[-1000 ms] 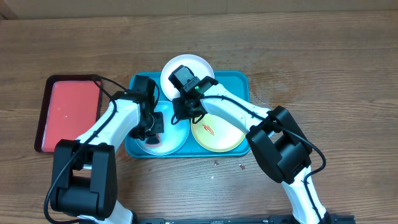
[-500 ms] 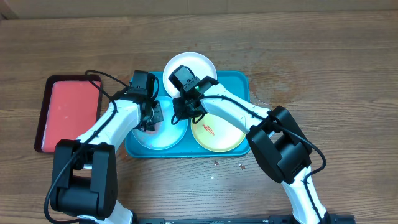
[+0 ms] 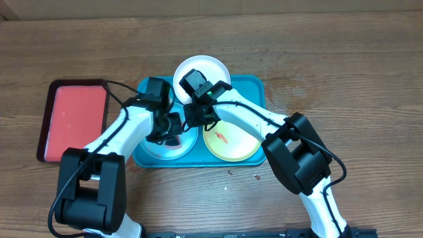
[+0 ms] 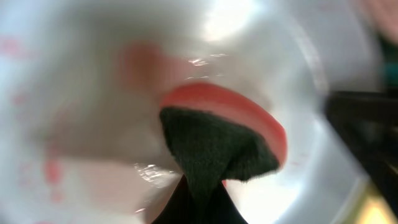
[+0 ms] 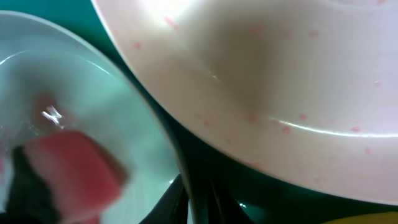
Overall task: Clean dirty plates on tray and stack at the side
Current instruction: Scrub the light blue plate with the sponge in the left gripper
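The teal tray (image 3: 254, 87) holds three plates: white (image 3: 210, 67) at the back, light blue (image 3: 158, 151) front left, yellow-green (image 3: 232, 143) with a red smear front right. My left gripper (image 3: 169, 129) is shut on a red sponge with a dark scouring pad (image 4: 217, 143) and presses it on the light blue plate (image 4: 81, 124), which has red smears. My right gripper (image 3: 195, 122) is shut on that plate's right rim (image 5: 196, 199). In the right wrist view the light blue plate (image 5: 106, 99), the sponge (image 5: 68, 177) and the speckled white plate (image 5: 280, 62) show.
A smaller red tray with a dark rim (image 3: 73, 120) lies left of the teal tray on the wooden table. A few crumbs lie on the table in front of the teal tray (image 3: 231, 174).
My left gripper with the sponge has moved across the light blue plate, from its front left towards the back and then right, nearer the right gripper. The right arm has not moved.
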Robot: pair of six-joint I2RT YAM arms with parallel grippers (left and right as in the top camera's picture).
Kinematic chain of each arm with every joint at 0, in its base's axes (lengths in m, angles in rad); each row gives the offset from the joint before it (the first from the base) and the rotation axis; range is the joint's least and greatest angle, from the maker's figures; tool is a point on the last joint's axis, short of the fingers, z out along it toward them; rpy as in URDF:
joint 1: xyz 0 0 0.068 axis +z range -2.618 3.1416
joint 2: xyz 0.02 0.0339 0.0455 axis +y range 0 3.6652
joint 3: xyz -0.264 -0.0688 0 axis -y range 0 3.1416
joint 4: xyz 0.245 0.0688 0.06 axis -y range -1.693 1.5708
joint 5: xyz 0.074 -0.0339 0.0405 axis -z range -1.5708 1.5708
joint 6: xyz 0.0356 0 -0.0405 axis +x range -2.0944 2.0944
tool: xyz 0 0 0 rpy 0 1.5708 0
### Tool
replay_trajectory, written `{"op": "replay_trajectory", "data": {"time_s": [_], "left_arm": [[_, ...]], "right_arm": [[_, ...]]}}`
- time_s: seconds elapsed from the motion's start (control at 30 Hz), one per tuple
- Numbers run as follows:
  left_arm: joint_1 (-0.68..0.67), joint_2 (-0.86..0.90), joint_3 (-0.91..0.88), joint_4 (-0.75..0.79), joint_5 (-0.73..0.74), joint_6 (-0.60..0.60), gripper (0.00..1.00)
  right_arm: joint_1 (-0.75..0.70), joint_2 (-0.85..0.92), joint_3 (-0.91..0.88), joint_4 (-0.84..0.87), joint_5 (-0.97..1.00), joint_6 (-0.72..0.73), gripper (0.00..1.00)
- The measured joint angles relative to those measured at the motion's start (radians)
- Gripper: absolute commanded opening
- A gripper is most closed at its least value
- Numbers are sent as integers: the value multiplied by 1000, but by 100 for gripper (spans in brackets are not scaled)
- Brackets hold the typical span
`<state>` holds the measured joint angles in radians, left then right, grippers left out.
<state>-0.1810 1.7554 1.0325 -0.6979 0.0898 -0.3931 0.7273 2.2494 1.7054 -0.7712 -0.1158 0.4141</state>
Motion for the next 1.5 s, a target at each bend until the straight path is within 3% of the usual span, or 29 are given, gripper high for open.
{"op": "replay_trajectory", "data": {"time_s": [0.23,0.5,0.77,0.93,1.17,1.37,1.5], "left_arm": [[113,0,0,-54,-160,0,4],[157,0,0,53,-206,-1,4],[156,0,-2,190,-13,-2,4],[134,0,-2,183,107,-2,4],[111,0,-2,90,157,4,4],[125,0,-2,-16,18,9,4],[127,0,-4,31,-104,11,4]], "right_arm": [[1,0,0,0,-1,0,13],[2,0,0,2,-8,0,13],[2,0,0,0,-7,0,13],[2,0,0,1,-7,0,13],[2,0,0,0,-7,0,13],[2,0,0,0,-7,0,13],[2,0,0,0,-6,1,13]]}}
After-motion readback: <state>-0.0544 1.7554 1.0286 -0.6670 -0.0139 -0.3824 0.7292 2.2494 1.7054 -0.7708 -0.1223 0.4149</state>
